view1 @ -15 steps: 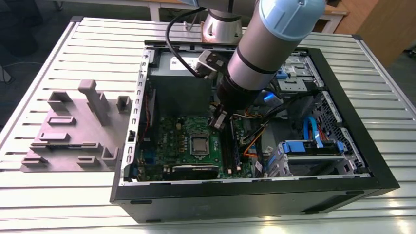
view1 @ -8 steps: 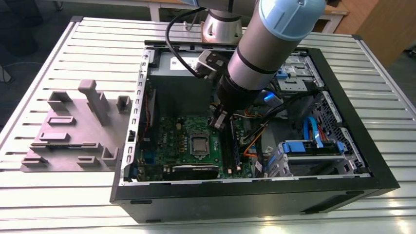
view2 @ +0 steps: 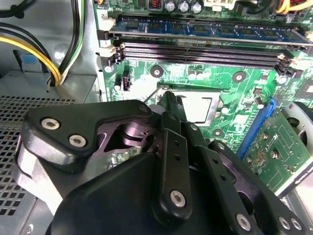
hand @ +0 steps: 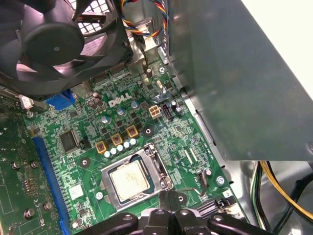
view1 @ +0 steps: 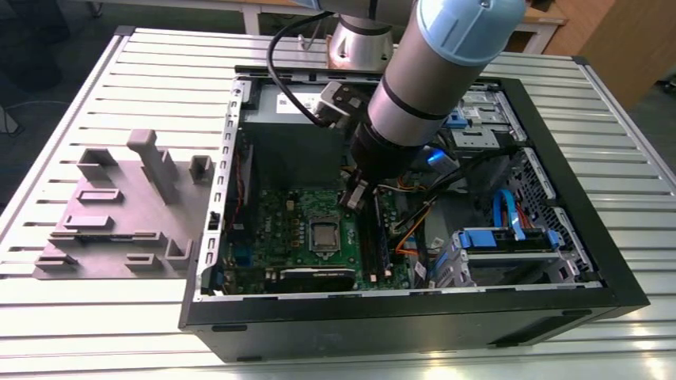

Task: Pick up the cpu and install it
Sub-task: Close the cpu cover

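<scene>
An open black computer case [view1: 571, 237] is lying on its side on a ribbed pale metal table [view1: 138, 71], and the green motherboard [view1: 275, 229] inside it is serving as the landmark here. The case's raised black walls are boxing the motherboard in on every side. A grey metal box [hand: 230, 83] is rising like a wall just beside one edge of the motherboard, and a black cooling fan [hand: 54, 44] is overhanging another corner of it, so the open room is mainly straight above the board's middle.

The cpu [hand: 129, 179] is sitting flat inside the silver socket frame [hand: 161, 169] near the middle of the motherboard. It is showing as a small square chip with a dull silvery-grey metal top and a paler rim, and its edges are lying parallel to the frame around it. In the exterior view the cpu [view1: 322, 233] is appearing as a small pale square on the green board.

The gripper [hand: 168, 198], made of matte black links with bright screw heads, is hanging over the motherboard just beside the socket frame. Its fingers [hand: 164, 199] are pressed close together with nothing held between them, and their tips are standing near the frame's edge, apart from the cpu itself. In the second wrist view the gripper [view2: 168, 100] is pointing towards the same socket.

Long dark memory slots [view2: 205, 54] are running along the motherboard beyond the socket. Yellow and black cables [view2: 44, 54] are curving beside the grey metal box.
</scene>
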You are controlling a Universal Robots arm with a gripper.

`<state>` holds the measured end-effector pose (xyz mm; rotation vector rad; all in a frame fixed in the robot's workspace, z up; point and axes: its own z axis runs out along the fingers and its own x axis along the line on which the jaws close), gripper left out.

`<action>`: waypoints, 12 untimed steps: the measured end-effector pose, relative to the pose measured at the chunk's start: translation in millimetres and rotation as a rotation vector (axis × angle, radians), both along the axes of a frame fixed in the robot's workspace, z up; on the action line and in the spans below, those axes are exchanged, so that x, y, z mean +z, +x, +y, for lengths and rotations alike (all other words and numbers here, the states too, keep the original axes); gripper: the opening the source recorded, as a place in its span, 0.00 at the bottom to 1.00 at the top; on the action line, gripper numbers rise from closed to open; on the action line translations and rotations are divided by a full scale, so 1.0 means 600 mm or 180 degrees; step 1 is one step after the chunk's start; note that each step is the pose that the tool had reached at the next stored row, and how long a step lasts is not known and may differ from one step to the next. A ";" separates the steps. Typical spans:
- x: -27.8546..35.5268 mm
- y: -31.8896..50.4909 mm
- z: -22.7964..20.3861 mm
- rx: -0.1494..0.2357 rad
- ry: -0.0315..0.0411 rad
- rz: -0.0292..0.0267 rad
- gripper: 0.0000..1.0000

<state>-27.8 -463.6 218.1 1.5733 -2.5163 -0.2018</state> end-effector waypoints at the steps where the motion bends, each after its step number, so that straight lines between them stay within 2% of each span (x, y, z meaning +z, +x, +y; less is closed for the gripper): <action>1: 0.000 -0.001 0.0000 0.0002 -0.0001 -0.0020 0.10; 2: 0.000 -0.002 0.0000 0.0003 0.0000 -0.0033 0.10; 8: 0.000 -0.002 0.0000 0.0003 0.0001 -0.0034 0.10; 12: 0.000 -0.009 -0.0003 0.0003 0.0001 -0.0041 0.10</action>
